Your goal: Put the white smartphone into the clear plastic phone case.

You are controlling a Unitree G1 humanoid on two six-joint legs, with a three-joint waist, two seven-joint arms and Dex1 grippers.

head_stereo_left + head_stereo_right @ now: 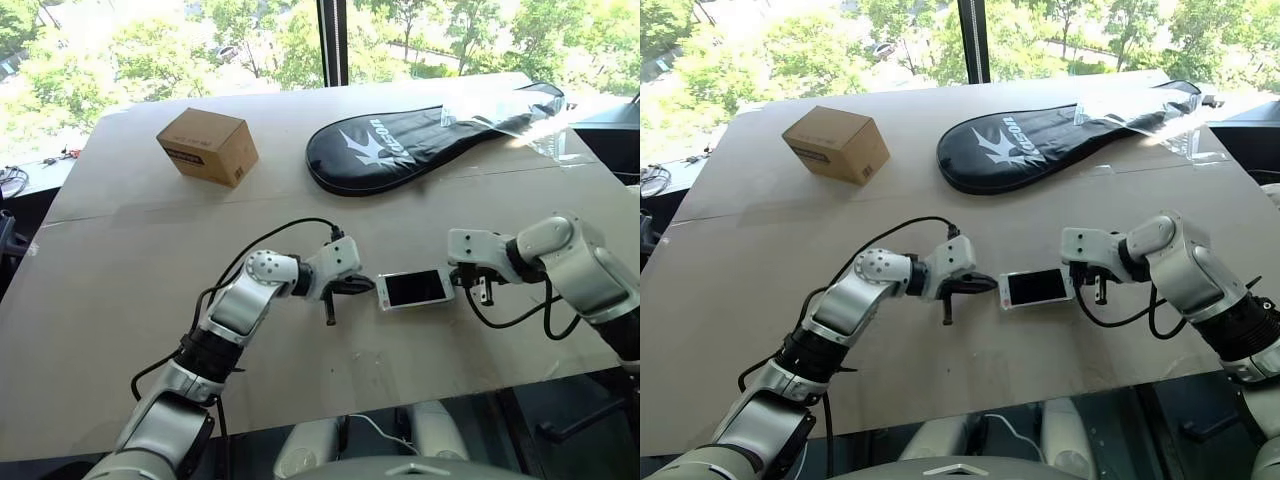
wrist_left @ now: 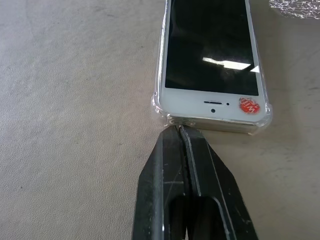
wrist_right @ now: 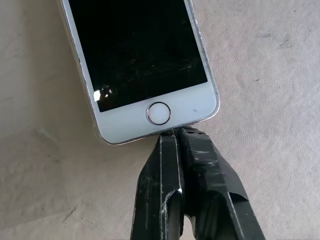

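white smartphone (image 1: 414, 289), brown box (image 1: 208, 146), black bag (image 1: 420, 145)

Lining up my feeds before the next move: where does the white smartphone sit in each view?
Left eye: white smartphone low centre, between the shut grippers.
Right eye: low centre of the table.
Left wrist: earpiece end, inside the clear plastic phone case.
Right wrist: home-button end.
Shared landmark: its black screen.

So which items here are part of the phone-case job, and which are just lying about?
Part of the job:
- white smartphone
- clear plastic phone case, around the phone
- left gripper, shut
- right gripper, shut

Lying about:
- cardboard box
- black racket cover
- crinkled plastic sheet
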